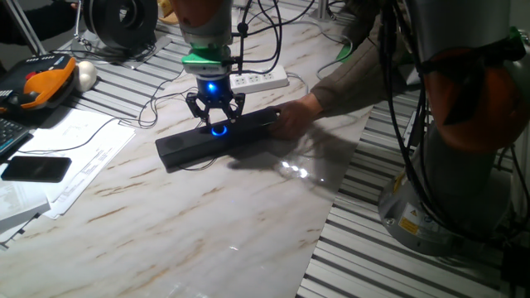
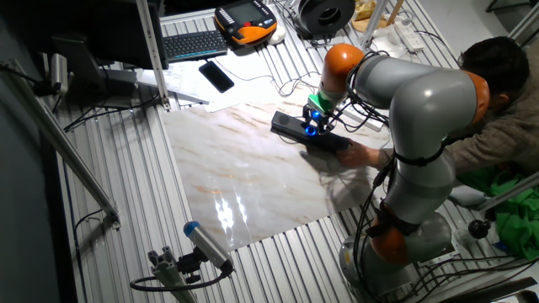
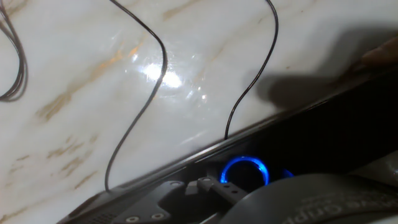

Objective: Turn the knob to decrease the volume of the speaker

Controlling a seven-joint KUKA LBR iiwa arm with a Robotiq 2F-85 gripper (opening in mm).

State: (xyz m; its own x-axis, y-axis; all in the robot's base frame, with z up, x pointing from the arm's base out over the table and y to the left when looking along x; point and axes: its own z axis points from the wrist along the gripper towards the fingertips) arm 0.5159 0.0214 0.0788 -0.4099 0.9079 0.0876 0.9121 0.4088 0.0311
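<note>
Marble-patterned counter [image 1: 207,215] in the middle of it all, and the speaker [image 1: 186,147] lies flat across it, a long black bar running from about eight o'clock up toward two o'clock in the one fixed view. Dead centre on its top glows the knob [image 1: 219,129], a blue ring of light. No bins or trays in sight on the counter. No lettering sharp enough to read either; the hand view shows embossed letters at its bottom right, too blurred to make out.

Now the gripper [image 1: 216,118]: it hangs straight over the knob, fingers [image 1: 196,108] pointing down either side of the blue glow, spread about half open. Whether the tips actually touch the dial, I cannot tell from here. From the other fixed view the gripper [image 2: 315,124] sits on the middle of the speaker [image 2: 290,126], blue light showing beneath. In the hand view the knob [image 3: 245,171] shines at six o'clock, thin black cables [image 3: 146,93] looping over the marble above it.

At three o'clock a person's hand [image 1: 296,114] rests against the speaker's far end. A white power strip [image 1: 261,80] lies just behind, in the fixed views.
</note>
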